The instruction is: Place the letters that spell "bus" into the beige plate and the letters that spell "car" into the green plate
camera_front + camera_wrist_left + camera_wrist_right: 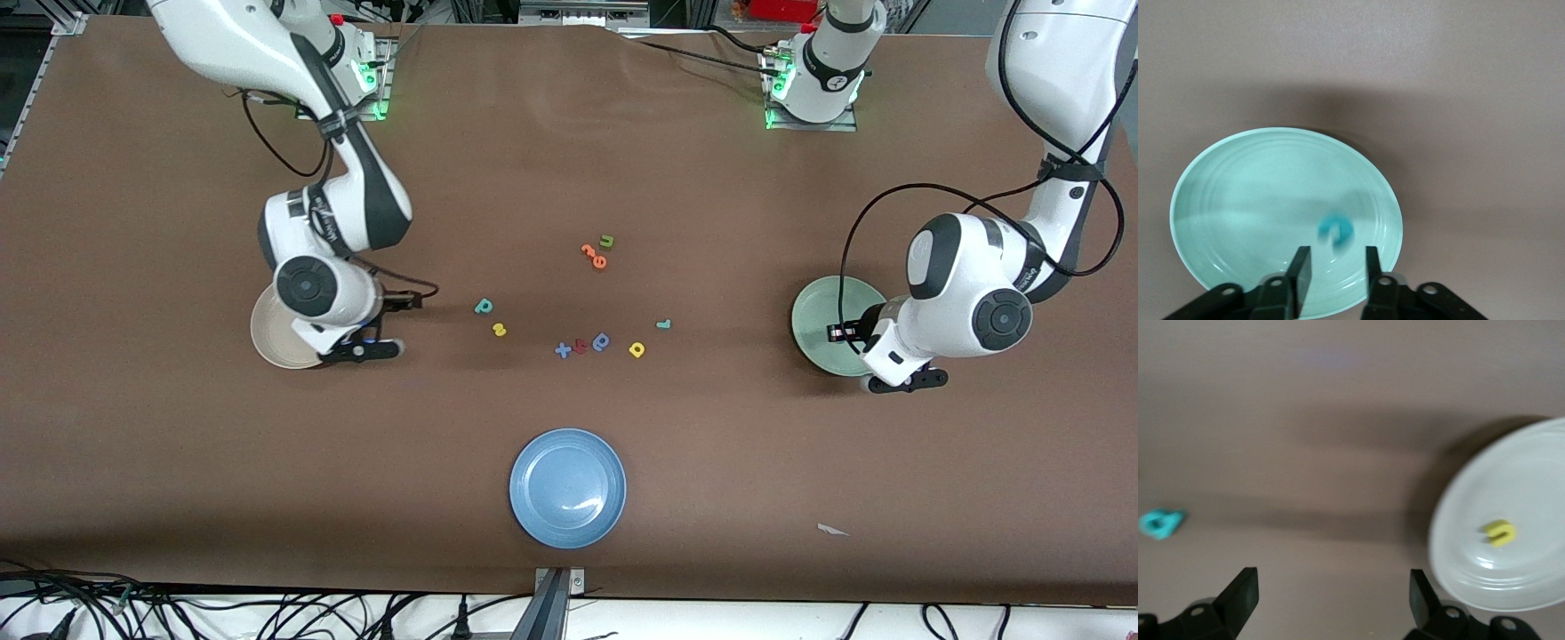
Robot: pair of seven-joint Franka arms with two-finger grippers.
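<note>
The green plate (822, 311) lies at the left arm's end of the table. My left gripper (1335, 270) (907, 380) hangs open over its rim, and a blurred teal c (1335, 230) shows in the plate (1238, 200), clear of both fingers. The beige plate (271, 342) lies at the right arm's end with a yellow u (1499, 532) in it. My right gripper (1331, 597) (360, 348) stands wide open and empty over bare table beside that plate (1525, 487). Mid-table lie the teal b (483, 306) (1161, 522), yellow s (499, 330), yellow a (637, 349) and teal r (663, 324).
A blue plate (567, 487) sits nearest the front camera. Orange letters (594, 256) and a green u (607, 240) lie mid-table, toward the bases. A blue x (562, 350), a red letter (580, 345) and a blue a (601, 340) lie beside the yellow a.
</note>
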